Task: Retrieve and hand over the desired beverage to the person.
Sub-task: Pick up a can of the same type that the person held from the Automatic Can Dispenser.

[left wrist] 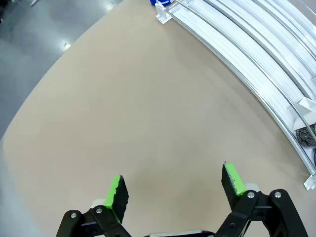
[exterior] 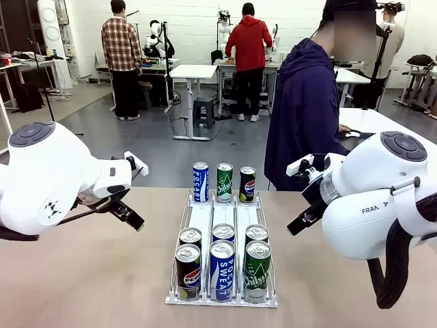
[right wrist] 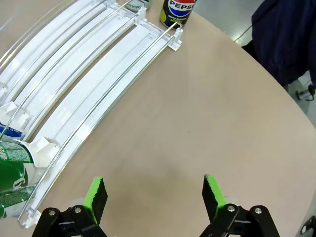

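Observation:
A white three-lane rack [exterior: 202, 217] lies mid-table. At its near end stand a black Pepsi can [exterior: 188, 272], a blue Pocari Sweat can [exterior: 222, 270] and a green Chilsung can [exterior: 257, 270], each with another can right behind it. Past the far end stand a Pocari can [exterior: 200, 182], a Chilsung can [exterior: 224, 182] and a Pepsi can [exterior: 247, 184]. The person [exterior: 304, 116] in a dark jacket stands at the far right edge, turned sideways. My left gripper [left wrist: 173, 180] hovers open over bare table left of the rack [left wrist: 247, 44]. My right gripper [right wrist: 154, 190] is open over the table right of the rack [right wrist: 98, 74].
Both white arms hang above the table's sides, left arm [exterior: 48, 178] and right arm [exterior: 375, 198]. The right wrist view catches the far Pepsi can [right wrist: 178, 11], a near green can [right wrist: 12, 173] and the person's jacket [right wrist: 291, 34]. Three other people stand far behind.

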Tool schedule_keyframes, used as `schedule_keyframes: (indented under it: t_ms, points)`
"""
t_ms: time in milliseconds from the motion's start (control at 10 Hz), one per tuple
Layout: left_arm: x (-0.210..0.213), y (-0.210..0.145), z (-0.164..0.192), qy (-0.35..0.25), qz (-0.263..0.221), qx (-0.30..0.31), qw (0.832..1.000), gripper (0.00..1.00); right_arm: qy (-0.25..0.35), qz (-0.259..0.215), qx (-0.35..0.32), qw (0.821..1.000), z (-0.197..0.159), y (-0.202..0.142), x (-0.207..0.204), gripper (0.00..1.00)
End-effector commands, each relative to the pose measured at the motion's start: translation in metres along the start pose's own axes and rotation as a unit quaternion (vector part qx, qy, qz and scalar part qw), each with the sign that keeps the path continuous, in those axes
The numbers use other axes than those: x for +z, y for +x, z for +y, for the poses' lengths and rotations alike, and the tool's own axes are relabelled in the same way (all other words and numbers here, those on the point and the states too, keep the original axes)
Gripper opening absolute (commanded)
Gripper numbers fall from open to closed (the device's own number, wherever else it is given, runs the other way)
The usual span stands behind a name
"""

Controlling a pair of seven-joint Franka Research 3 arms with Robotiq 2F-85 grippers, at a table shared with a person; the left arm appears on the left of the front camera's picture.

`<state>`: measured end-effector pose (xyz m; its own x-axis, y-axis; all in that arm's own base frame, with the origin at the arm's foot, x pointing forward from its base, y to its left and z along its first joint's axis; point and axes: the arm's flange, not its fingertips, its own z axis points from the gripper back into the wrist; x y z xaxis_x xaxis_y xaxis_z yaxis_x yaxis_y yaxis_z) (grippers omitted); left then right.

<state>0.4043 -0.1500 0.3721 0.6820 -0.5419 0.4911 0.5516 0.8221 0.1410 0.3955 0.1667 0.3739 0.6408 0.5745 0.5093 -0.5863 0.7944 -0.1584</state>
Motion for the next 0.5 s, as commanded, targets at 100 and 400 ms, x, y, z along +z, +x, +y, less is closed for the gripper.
schedule_keyframes:
  t_ms: [100,400]
  points:
    - [0.0,0.0,0.0,0.0,0.0,0.0,1.0,1.0,0.0,0.0,0.0,1.0,0.0001,0.0,0.0,1.0]
    - [0.0,0.0,0.0,0.0,0.0,0.0,1.0,1.0,0.0,0.0,0.0,1.0,0.0001,0.0,0.0,1.0]
